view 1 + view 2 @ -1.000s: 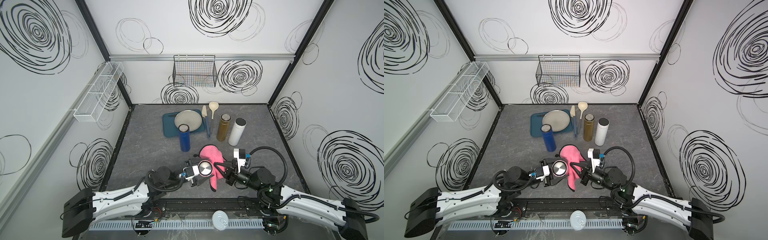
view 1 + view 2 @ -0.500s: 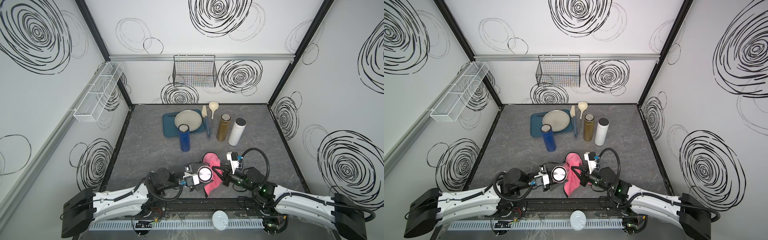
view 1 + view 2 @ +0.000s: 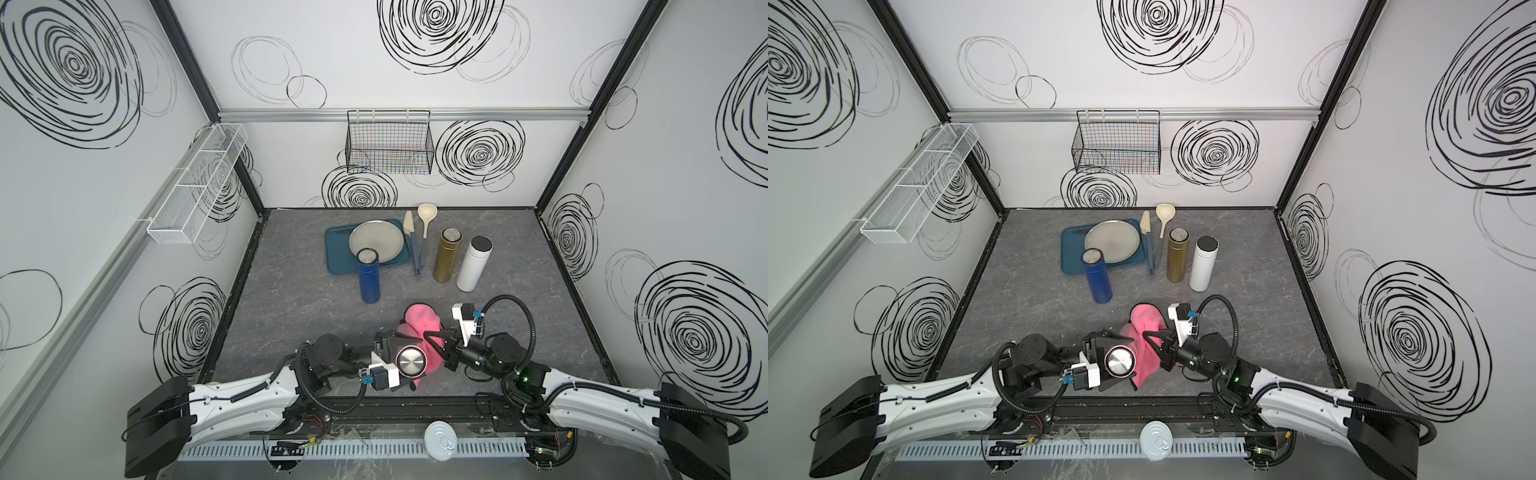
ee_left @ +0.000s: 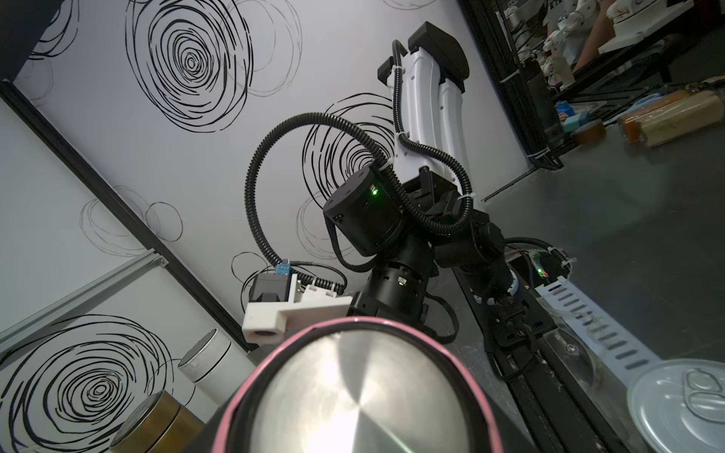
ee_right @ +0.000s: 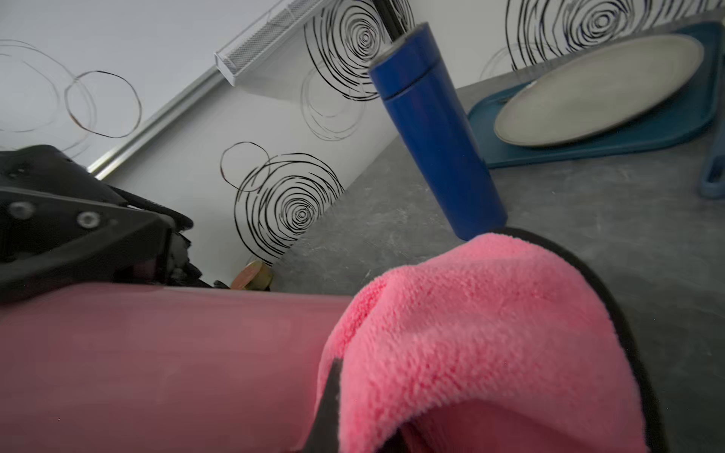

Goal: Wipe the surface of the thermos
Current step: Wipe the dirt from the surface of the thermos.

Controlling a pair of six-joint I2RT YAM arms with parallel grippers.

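Left gripper (image 3: 401,360) clamps the pink thermos (image 5: 157,361), cloth (image 3: 419,322) draped over it.

The pink metal thermos (image 5: 157,361) runs blurred off the right wrist view's edge. A pink fleece cloth (image 5: 490,333) hides one end.

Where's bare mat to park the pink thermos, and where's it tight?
Free: the mat strip between the left wall and the blue thermos and tray; also between the white thermos and the right wall. Crowded: the back centre row, tray through gold thermos, and front centre, around the held pink thermos and cloth.
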